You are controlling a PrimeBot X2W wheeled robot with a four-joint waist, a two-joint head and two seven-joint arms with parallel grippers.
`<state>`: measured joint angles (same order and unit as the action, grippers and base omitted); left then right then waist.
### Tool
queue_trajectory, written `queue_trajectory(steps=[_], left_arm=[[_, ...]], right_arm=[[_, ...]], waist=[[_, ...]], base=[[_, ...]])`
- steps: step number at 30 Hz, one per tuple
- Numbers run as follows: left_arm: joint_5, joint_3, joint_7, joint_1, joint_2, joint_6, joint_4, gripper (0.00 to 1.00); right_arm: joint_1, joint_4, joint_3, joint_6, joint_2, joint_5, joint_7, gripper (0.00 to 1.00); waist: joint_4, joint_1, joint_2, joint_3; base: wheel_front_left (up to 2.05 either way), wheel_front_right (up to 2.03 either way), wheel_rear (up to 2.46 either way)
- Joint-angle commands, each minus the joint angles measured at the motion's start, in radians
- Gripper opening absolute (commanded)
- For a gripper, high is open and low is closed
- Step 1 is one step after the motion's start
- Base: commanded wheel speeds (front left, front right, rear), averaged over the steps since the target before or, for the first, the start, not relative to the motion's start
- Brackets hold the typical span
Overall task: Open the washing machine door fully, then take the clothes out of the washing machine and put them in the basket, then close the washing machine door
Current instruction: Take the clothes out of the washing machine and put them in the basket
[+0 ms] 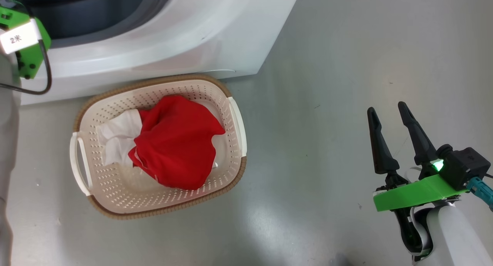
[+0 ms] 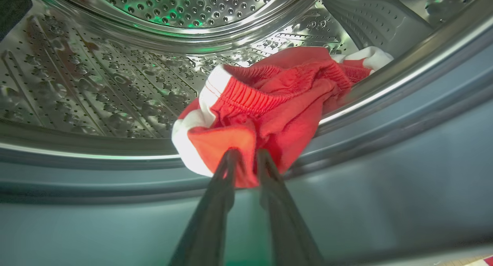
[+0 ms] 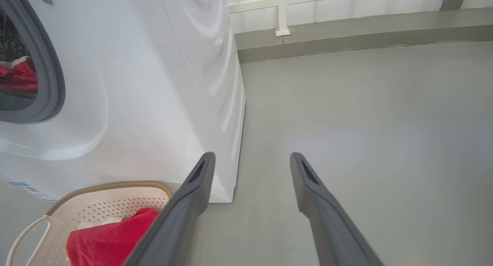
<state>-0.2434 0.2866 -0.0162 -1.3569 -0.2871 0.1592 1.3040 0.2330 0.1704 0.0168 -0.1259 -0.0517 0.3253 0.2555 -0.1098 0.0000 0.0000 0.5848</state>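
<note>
The basket sits on the floor just in front of the washing machine, toward its right corner. One garment lies inside the basket. A second garment lies in the drum, spilling over its front lip onto the gasket. Its near edge is pinched between the fingers of the left gripper. The right gripper hangs over bare floor, well right of the basket.
</note>
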Motion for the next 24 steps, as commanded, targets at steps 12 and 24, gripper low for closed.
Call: queue_trajectory(steps=[12,24], left_arm=[[0.075,-0.025,0.116,0.019,0.001,0.020,-0.022,0.00],[0.281,-0.164,0.274,0.114,0.081,-0.074,-0.076,0.00]], right_arm=[[-0.013,-0.020,0.005,-0.005,0.001,0.010,0.006,1.00],[-0.048,-0.017,-0.006,-0.005,-0.008,-0.003,0.006,1.00]], waist=[[0.033,0.0000,0.0000,-0.039],[0.080,0.0000,0.0000,-0.109]], base=[[0.00,0.00,0.00],[0.00,0.00,0.00]])
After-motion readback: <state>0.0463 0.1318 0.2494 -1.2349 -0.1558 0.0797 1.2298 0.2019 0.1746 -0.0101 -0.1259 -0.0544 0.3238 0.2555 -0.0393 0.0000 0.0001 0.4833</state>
